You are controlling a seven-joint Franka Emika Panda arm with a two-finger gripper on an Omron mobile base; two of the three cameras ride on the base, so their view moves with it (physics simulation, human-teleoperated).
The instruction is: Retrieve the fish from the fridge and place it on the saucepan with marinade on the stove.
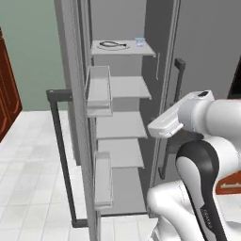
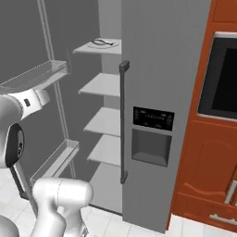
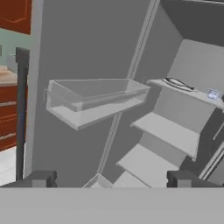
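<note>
We list: fridge in matt grey, metal-like; door bins of clear glossy plastic; shelves smooth pale grey; cabinets glossy red-brown wood; floor of pale tiles.

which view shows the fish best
The left base view: the fish lies in plain sight on the top shelf of the open fridge, beside a small cup. The right base view shows it smaller, at a flatter angle. The hand view shows it tilted and blurred.
</note>
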